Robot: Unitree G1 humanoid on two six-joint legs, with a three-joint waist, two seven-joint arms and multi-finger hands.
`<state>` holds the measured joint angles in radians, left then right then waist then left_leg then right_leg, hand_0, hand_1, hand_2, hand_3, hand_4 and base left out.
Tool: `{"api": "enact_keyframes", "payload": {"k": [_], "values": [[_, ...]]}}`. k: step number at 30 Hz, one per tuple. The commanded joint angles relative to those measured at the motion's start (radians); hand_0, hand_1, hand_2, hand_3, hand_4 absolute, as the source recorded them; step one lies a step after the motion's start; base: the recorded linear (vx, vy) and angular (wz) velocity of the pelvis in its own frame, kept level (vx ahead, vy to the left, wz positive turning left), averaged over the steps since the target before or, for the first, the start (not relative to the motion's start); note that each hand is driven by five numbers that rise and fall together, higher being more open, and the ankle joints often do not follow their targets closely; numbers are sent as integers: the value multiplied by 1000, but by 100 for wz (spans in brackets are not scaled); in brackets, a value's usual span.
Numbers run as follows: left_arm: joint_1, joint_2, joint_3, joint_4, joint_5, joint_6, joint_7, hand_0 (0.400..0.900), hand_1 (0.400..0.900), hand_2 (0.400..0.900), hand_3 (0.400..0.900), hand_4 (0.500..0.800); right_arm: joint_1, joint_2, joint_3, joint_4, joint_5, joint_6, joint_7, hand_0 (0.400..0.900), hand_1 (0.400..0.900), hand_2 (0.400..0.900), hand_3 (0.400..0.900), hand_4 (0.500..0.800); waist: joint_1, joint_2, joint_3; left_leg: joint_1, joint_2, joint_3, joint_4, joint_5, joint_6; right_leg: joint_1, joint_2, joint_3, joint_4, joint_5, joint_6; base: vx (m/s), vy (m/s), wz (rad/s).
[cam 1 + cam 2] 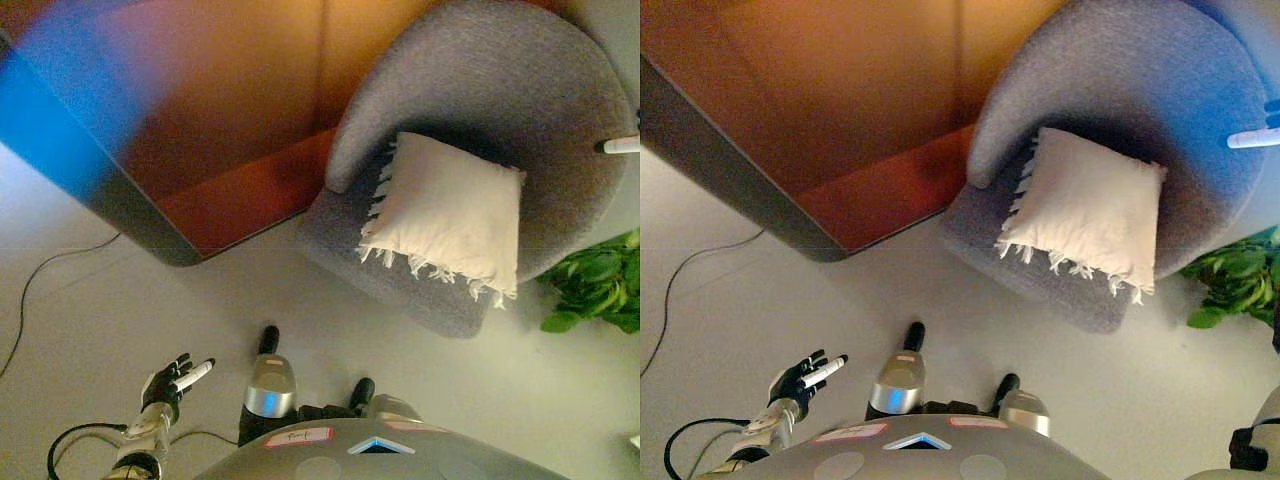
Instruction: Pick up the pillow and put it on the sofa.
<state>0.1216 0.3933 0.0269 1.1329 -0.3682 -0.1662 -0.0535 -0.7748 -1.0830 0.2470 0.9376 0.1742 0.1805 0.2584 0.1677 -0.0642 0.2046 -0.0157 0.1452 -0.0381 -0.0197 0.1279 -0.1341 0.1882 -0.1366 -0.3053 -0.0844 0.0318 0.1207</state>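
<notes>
A white fringed pillow [450, 215] lies on the seat of the grey round sofa chair [520, 90], leaning against its curved back. It is tilted, with one fringed edge toward the seat's front. My left hand [175, 382] hangs low at the lower left over the floor, far from the pillow, open with its fingers spread and holding nothing. Of my right hand [622, 145] only one straight black-tipped white finger shows at the right edge, over the sofa's back, right of the pillow and apart from it.
A large brown cabinet [220, 110] with a dark edge fills the upper left, close to the sofa's left side. A green plant [600, 285] stands on the floor right of the sofa. A thin cable [40, 280] runs over the pale floor at the left.
</notes>
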Motion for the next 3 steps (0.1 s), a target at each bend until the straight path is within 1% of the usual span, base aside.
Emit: {"api": "enact_keyframes", "payload": {"k": [1,2,3], "values": [[-9,23,-36,-3,-26,-11,8,900,900,900,900,800,113,16,-103,-157,95,-110,-169,900,900,900,900,800,-25,-4,-105,13,0,73,-2,-40,23,-22,26,39,154,-113,-40,-65,40,-18],[-20,11,-27,-8,-25,-5,11,900,900,900,900,800,211,80,-148,-221,110,-136,-217,900,900,900,900,800,-46,1,-105,27,3,85,-7,-46,27,-30,25,48,158,-111,-37,-80,43,-20],[-28,5,-24,-13,-26,2,9,900,900,900,900,800,283,133,-184,-266,100,-155,-249,900,900,900,900,800,-60,3,-106,38,6,97,-12,-50,30,-35,25,56,161,-111,-36,-65,35,-16]]}}
